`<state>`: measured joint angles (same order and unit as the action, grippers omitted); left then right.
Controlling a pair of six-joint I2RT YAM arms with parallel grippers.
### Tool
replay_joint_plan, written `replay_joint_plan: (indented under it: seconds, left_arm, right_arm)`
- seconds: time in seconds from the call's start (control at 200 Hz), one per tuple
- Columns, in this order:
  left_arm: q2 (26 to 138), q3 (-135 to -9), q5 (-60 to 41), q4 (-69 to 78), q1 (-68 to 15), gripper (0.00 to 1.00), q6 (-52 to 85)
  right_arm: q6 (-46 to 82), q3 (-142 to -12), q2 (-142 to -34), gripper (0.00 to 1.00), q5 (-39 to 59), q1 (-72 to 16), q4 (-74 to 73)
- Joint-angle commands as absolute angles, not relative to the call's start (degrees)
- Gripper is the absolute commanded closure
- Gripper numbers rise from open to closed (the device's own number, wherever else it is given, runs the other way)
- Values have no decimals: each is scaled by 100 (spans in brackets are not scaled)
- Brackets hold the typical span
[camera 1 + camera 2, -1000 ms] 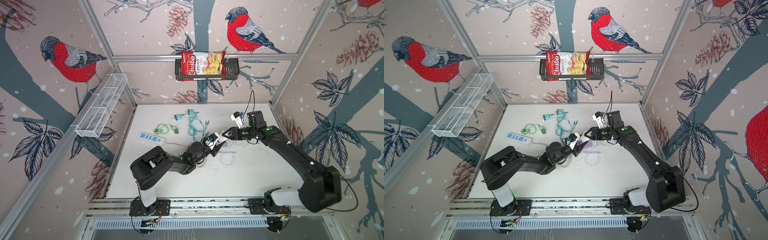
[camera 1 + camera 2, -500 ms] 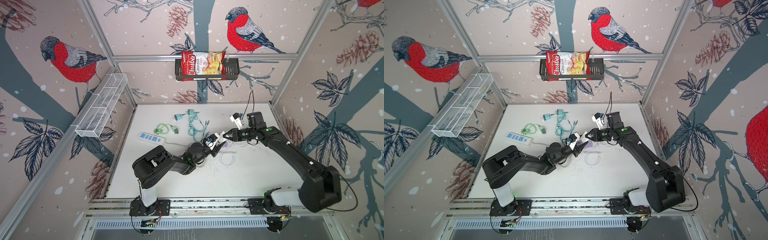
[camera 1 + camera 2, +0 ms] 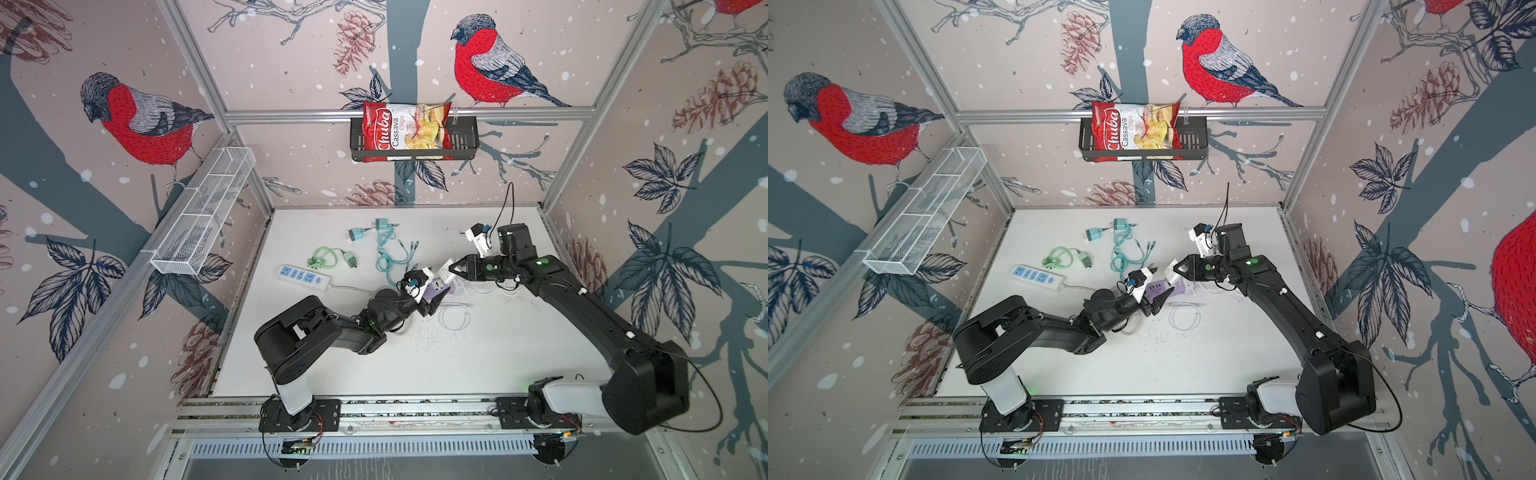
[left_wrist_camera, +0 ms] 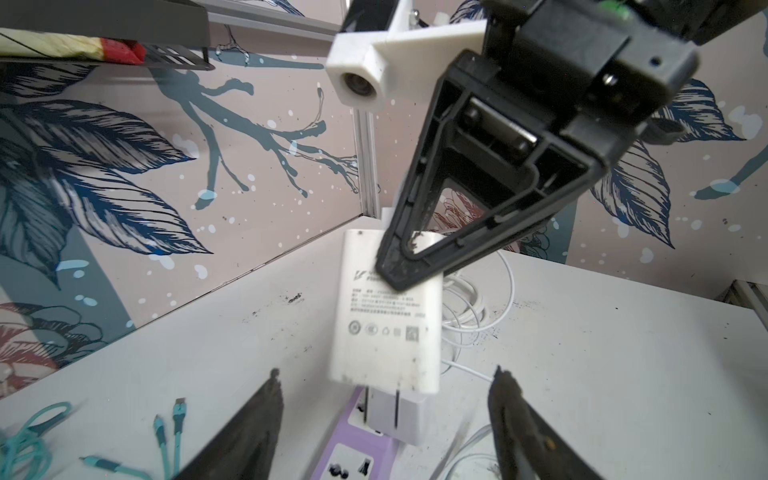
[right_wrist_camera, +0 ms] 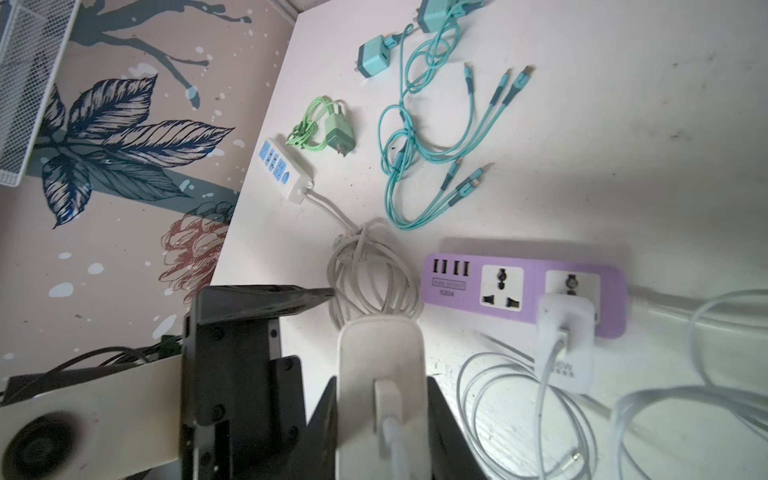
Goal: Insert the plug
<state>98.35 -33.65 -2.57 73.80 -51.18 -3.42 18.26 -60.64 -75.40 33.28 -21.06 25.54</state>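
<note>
The plug (image 4: 386, 316) is a white charger block with two prongs, hanging over the purple power strip (image 5: 532, 270). My right gripper (image 5: 380, 399) is shut on its cable end; in the left wrist view one of its black fingers (image 4: 457, 232) lies across the block. The prongs hover well above the strip (image 4: 353, 453) and a second white charger (image 5: 563, 332) that sits in a socket. My left gripper (image 4: 388, 374) is open, its fingers spread on either side of the plug without touching it. In both top views the grippers (image 3: 434, 291) (image 3: 1173, 272) meet at mid-table.
A white strip with blue sockets (image 5: 282, 166) lies to the left, its grey cord coiled (image 5: 370, 274) beside the purple strip. A green charger (image 5: 338, 133), a teal charger (image 5: 374, 60) and teal cables (image 5: 428, 137) lie at the back. White cable loops (image 3: 455, 318) rest by the purple strip.
The right gripper has shut on the plug, and the left gripper, which had been holding it, has opened. Both arms have stayed nearly in place.
</note>
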Motion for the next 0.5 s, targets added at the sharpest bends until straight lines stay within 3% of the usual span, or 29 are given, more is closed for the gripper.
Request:
replay_joint_plan:
  seconds: [0.0,0.315,0.495]
  left_arm:
    - [9438,-3132,114,7458,-5124,22,-402]
    - [7580,-2466,2177,5444,-5120,21,-54]
    - [6563,-1998,2715,4605,-5123,21,403]
  right_arm:
    - [2031,-6083,-7443,93,2744,-2129,2362]
    - [2269,-6131,-7646,93,1379,-2739,2319]
    - [2485,-6254,-8007,94,651,-3194,2347]
